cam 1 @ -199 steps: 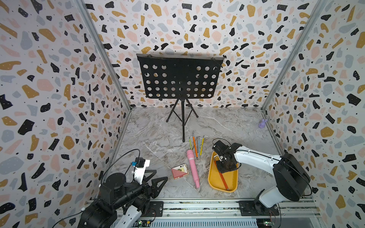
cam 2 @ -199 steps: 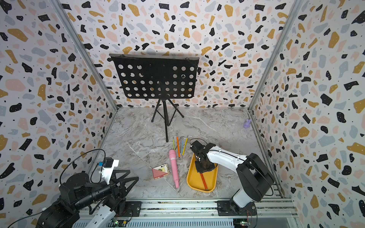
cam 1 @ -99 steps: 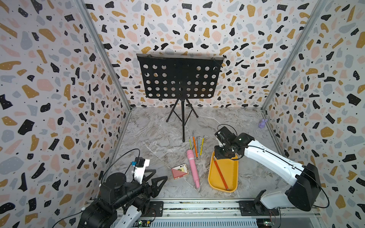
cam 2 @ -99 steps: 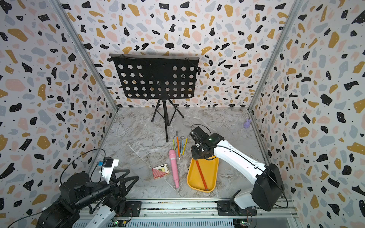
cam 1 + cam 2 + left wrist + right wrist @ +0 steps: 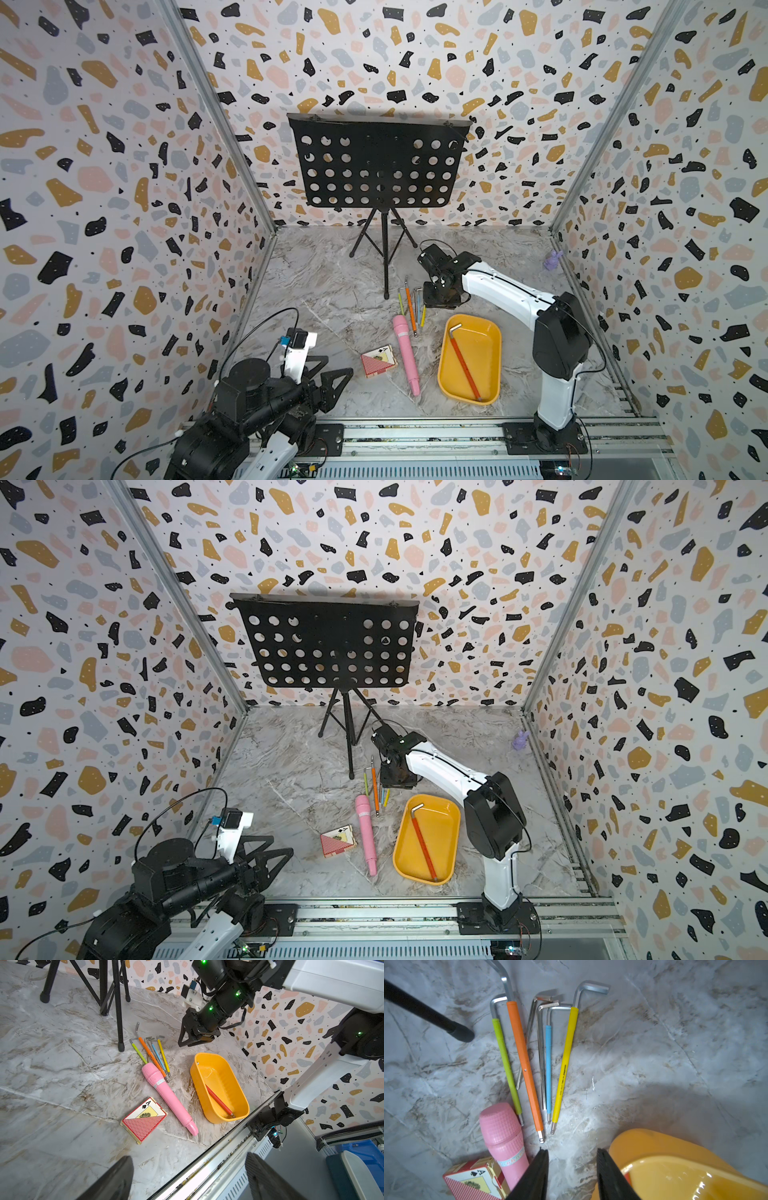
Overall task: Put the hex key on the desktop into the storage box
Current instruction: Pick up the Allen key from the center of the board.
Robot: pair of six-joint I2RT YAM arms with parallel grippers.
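The storage box [image 5: 484, 353] [image 5: 442, 833] is a yellow-orange tray on the marble desktop [image 5: 332, 299], front right. A red-sleeved hex key [image 5: 465, 365] [image 5: 219, 1101] lies diagonally inside it. Several more hex keys lie side by side on the desktop behind the box: orange [image 5: 523, 1064], green [image 5: 504, 1059], blue [image 5: 548, 1064], yellow [image 5: 564, 1064] and bare steel ones. My right gripper [image 5: 441, 302] [image 5: 572, 1151] hovers open and empty just right of them, above the desktop. My left gripper [image 5: 328, 378] [image 5: 189, 1156] rests open at the front left, holding nothing.
A pink toy microphone [image 5: 405, 353] lies left of the box, touching the hex keys' tips. A red playing-card box [image 5: 376, 359] sits beside it. A black music stand [image 5: 378, 166] stands behind, one foot [image 5: 460, 1032] near the green key. A purple figure [image 5: 552, 261] is far right.
My right gripper has risen out of the storage box and swung back toward the hex keys on the desktop, jaws widening. The red hex key stays in the box. The left arm has shifted slightly.
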